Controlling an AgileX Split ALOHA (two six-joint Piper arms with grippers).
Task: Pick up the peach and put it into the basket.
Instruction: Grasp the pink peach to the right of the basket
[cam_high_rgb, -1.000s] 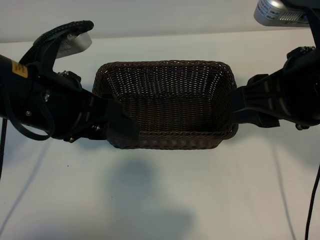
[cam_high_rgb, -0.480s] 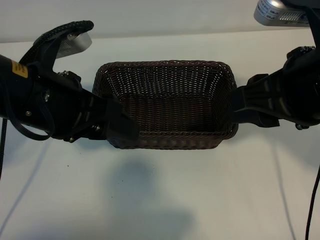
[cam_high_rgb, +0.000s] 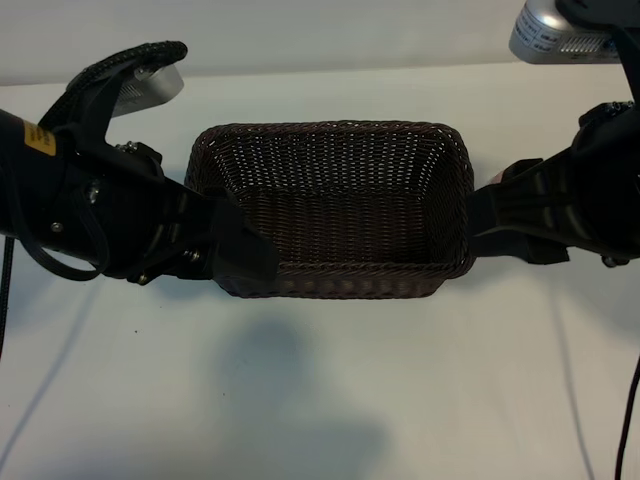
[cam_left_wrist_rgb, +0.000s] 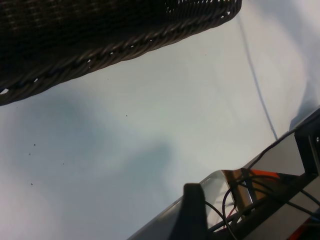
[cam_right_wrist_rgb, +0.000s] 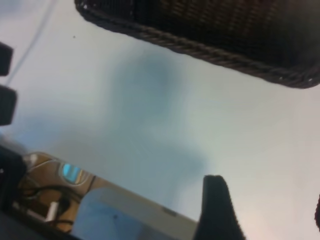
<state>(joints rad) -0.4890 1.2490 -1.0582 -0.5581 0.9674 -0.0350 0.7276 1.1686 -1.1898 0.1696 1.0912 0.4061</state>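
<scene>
From the exterior view the basket (cam_high_rgb: 330, 205) is seen on the white bench (cam_high_rgb: 330, 400), flanked closely by the left claw (cam_high_rgb: 245, 255) at its near left corner and the right claw (cam_high_rgb: 480, 220) at its right wall; its woven floor shows bare, and a bit of the peach is seen behind the right claw. Only the wrist views show bench beyond each claw's finger, with nothing gripped: one dark left finger (cam_left_wrist_rgb: 192, 212) and one right finger (cam_right_wrist_rgb: 216, 210), both claws taken as standing open. The basket's braided rim is seen close in both wrist views, and a thin cable's shadow on the bench in the left one.

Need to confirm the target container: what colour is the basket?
Dark brown woven wicker basket, clearest in the exterior view.
</scene>
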